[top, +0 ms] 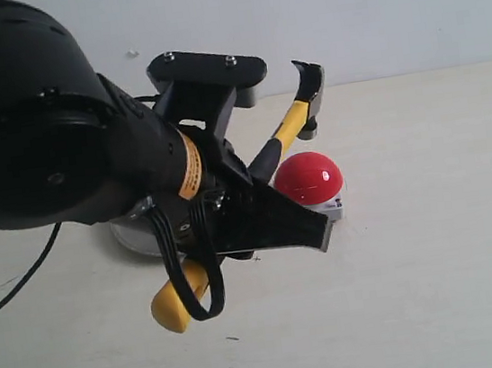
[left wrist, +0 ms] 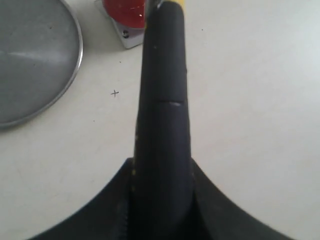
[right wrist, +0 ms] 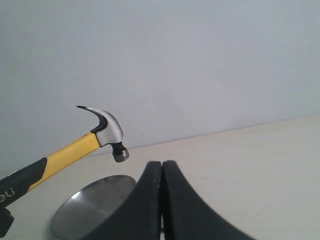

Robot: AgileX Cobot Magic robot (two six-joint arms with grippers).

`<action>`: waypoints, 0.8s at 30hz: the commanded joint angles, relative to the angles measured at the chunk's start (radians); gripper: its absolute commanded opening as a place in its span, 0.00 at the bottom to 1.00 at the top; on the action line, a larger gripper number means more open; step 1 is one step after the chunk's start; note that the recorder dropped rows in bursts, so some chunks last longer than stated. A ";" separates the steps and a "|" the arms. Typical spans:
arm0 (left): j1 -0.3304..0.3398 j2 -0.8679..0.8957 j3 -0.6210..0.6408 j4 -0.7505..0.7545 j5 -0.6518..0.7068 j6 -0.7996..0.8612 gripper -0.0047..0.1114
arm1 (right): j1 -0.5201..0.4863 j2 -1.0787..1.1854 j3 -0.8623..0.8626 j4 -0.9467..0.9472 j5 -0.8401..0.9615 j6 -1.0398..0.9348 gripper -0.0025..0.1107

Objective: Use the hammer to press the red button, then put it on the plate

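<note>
Plate at left, bare; left hand clamped on the hammer handle, head raised clear above the red button on the desk; right hand closed, empty. Press apparently pending; placing on the plate not yet done

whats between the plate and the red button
Nothing. In the left wrist view, the strip of table between the plate and the red button is bare. The exterior view hides that stretch.
</note>
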 commanded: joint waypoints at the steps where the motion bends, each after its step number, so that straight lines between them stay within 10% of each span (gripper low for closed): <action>1: 0.001 0.015 -0.017 0.013 -0.091 -0.078 0.04 | 0.002 -0.004 0.004 -0.007 0.005 0.001 0.02; 14: -0.031 0.023 -0.017 -0.083 -0.228 -0.084 0.04 | 0.002 -0.004 0.004 -0.007 0.003 0.001 0.02; 24: -0.040 0.106 -0.017 0.178 -0.113 -0.509 0.04 | 0.002 -0.004 0.004 -0.007 0.002 0.001 0.02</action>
